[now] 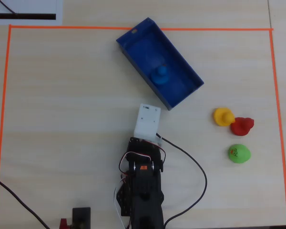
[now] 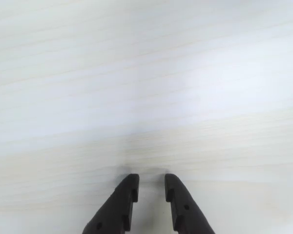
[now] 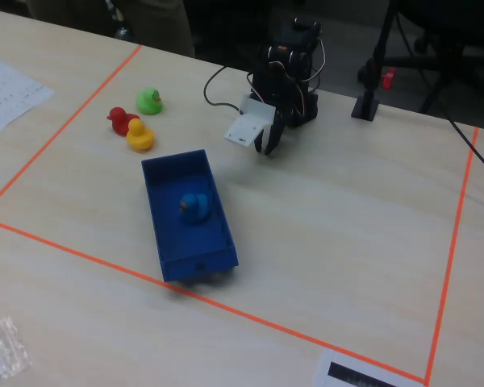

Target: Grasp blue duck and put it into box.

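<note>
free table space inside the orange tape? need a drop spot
Widest bare patch: left of the blue box and arm, out to the orange tape. Crowded on the right, where the yellow duck, red duck and green duck cluster.

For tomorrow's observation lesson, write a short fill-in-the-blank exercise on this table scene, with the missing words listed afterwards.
1. The blue duck sits inside the ____ box.
2. Outside the box, the yellow duck touches the ____ duck.
3. The third duck outside the box, standing apart from that pair, is ____.
4. In the wrist view, the tool holds ____ between its fingers.

Missing words: blue; red; green; nothing
</note>
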### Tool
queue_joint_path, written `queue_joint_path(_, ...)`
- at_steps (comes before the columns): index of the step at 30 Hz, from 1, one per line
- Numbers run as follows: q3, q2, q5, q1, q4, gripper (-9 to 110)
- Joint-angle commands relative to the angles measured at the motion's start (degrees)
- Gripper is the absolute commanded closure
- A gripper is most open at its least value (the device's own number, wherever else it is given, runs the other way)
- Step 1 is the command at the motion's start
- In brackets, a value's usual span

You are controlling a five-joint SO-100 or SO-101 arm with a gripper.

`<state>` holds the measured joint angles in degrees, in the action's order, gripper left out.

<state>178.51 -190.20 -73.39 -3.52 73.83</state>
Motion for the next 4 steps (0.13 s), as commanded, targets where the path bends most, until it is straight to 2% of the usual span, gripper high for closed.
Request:
queue_joint_path(1, -0.3, 0.5, 0.0, -0.4, 1.2, 97)
queue_joint_path(4, -0.3, 0.5, 0.0, -0.4, 1.2, 97)
